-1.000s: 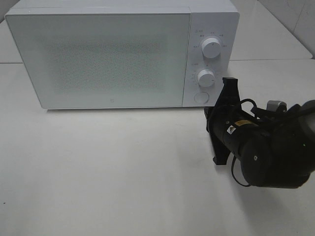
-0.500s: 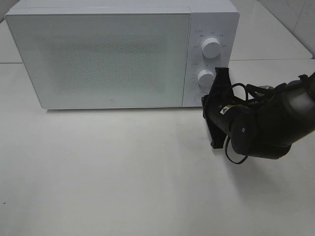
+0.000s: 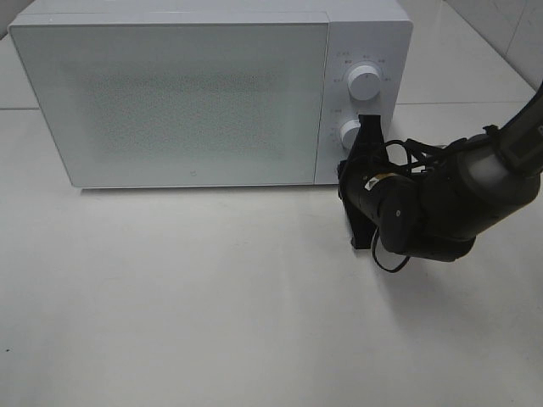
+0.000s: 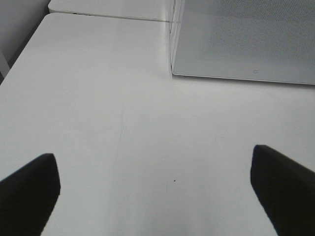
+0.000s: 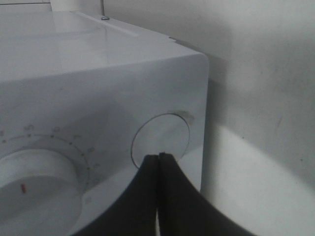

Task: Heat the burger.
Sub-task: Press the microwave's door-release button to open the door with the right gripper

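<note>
Closing in from the table's (image 3: 212, 297) right edge, the right gripper (image 3: 349, 170) has advanced to the control panel of the microwave (image 3: 187, 93), which stands along the far edge with its door closed. It now sits just below the lower dial (image 3: 350, 134).

Left wrist view: the left gripper (image 4: 152, 155) hangs over bare tabletop, fingers (image 4: 29, 191) spread wide and holding nothing.

Right wrist view: the right gripper's two black prongs are pressed together, empty, tips at the round button (image 5: 161, 140).

No view shows the burger; I cannot tell where it lies.
</note>
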Robot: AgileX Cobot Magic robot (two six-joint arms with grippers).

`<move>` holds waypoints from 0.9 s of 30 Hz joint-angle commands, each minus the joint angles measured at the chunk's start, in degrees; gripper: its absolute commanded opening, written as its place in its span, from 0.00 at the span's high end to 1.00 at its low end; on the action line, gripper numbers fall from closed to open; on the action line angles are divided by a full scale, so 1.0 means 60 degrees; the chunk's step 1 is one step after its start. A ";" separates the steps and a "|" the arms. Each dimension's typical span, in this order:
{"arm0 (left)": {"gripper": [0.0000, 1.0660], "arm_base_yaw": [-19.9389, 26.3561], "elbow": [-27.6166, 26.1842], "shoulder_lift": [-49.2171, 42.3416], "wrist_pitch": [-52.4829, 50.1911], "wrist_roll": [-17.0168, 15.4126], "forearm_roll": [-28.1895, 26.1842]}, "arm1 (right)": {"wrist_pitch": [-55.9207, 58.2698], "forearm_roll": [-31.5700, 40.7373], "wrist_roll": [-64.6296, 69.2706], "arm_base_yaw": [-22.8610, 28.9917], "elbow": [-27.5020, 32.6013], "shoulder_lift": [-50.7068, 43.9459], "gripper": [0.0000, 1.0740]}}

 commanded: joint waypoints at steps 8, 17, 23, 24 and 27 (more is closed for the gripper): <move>0.08 0.0019 0.0029 -0.0181 -0.0086 -0.0029 -0.0019 | -0.0239 0.0392 -0.0115 -0.0038 -0.0153 0.0162 1.00; 0.08 0.0019 0.0029 -0.0181 -0.0086 -0.0029 -0.0019 | -0.0306 0.0382 -0.0229 -0.0181 -0.0181 0.0162 1.00; 0.08 0.0019 0.0029 -0.0181 -0.0086 -0.0029 -0.0019 | -0.0220 0.0134 -0.0229 -0.0248 -0.0458 0.0286 1.00; 0.08 0.0019 0.0029 -0.0181 -0.0086 -0.0029 -0.0019 | -0.0229 0.0153 -0.0220 -0.0248 -0.0554 0.0382 1.00; 0.08 0.0019 0.0029 -0.0181 -0.0086 -0.0029 -0.0019 | -0.0258 0.0153 -0.0239 -0.0248 -0.0726 0.0487 1.00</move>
